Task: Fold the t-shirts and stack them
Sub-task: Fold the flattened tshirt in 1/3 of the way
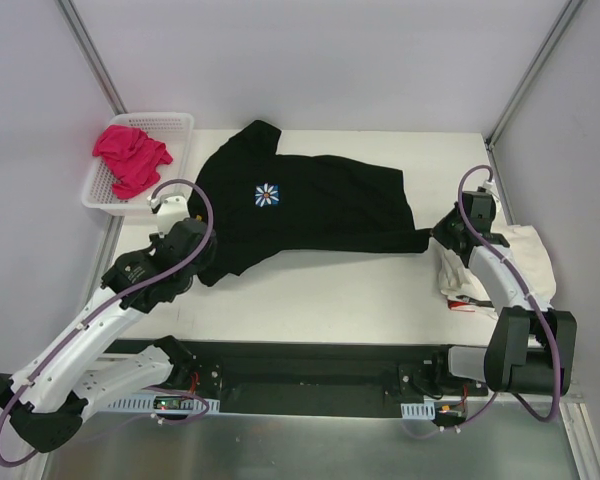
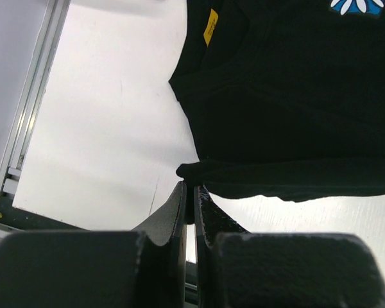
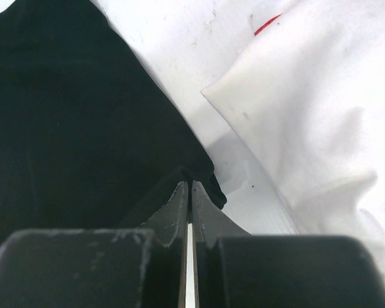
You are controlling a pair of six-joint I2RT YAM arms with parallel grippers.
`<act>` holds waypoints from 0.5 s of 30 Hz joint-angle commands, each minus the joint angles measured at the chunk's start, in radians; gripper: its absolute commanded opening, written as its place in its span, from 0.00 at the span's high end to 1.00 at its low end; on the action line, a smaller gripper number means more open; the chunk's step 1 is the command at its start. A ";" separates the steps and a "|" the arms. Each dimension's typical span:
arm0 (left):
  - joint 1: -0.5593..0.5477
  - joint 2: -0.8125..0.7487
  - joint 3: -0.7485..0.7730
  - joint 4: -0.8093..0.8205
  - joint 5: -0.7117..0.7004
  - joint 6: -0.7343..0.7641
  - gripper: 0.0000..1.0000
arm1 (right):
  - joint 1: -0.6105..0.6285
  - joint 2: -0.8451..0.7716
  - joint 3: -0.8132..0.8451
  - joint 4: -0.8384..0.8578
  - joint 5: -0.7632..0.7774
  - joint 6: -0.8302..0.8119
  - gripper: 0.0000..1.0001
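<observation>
The black t-shirt (image 1: 310,210) with a white daisy on a blue patch (image 1: 267,195) lies spread across the table. My left gripper (image 1: 202,262) is shut on its near left edge (image 2: 191,172). My right gripper (image 1: 438,235) is shut on its right corner (image 3: 199,173), stretching the cloth between the two. A cream-white t-shirt (image 1: 525,262) lies at the right under my right arm, and shows in the right wrist view (image 3: 321,109). A bright pink t-shirt (image 1: 130,155) lies in the basket.
The white mesh basket (image 1: 180,125) stands at the back left corner. Metal frame posts (image 1: 90,55) rise at the back corners. The table's left edge rail (image 2: 25,122) runs beside my left gripper.
</observation>
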 commanded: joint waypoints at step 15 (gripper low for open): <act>0.040 0.105 0.012 0.095 -0.100 0.089 1.00 | -0.013 0.079 0.122 0.052 0.029 0.015 0.99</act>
